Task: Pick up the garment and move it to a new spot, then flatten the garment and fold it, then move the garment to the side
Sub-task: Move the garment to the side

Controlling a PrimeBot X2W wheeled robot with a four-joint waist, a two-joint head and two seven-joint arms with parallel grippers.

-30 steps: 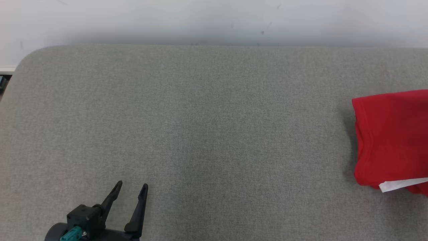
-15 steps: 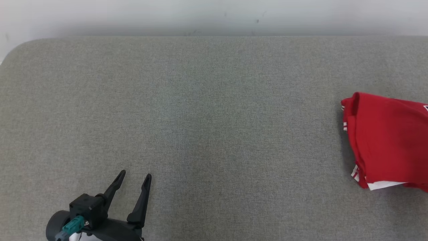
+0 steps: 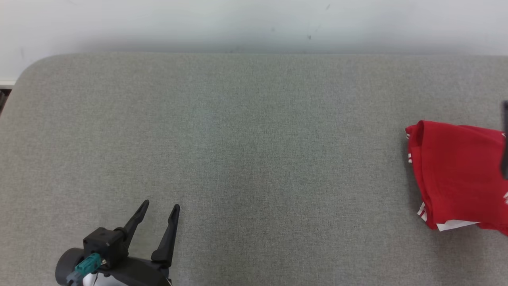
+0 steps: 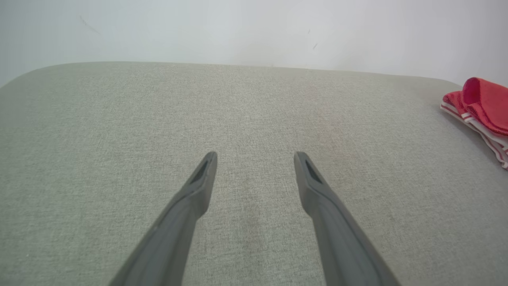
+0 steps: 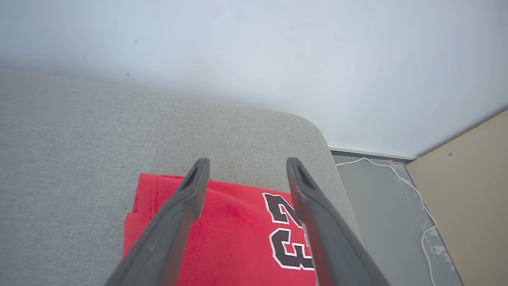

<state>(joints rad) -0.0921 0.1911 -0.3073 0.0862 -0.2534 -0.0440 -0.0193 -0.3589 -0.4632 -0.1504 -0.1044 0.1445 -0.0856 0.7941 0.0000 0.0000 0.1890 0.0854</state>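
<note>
My right gripper wide open, empty, over folded red jersey at right end of padded table. Left gripper open, empty. Risk: fingertip snagging top layer undoes fold, drags jersey off edge.

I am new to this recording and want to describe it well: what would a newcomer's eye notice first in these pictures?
First, the folded red jersey with a black, white-edged number, lying at the right end of the grey fabric surface. Next, the open right gripper above it, and the open left gripper at the near left, holding nothing.
</note>
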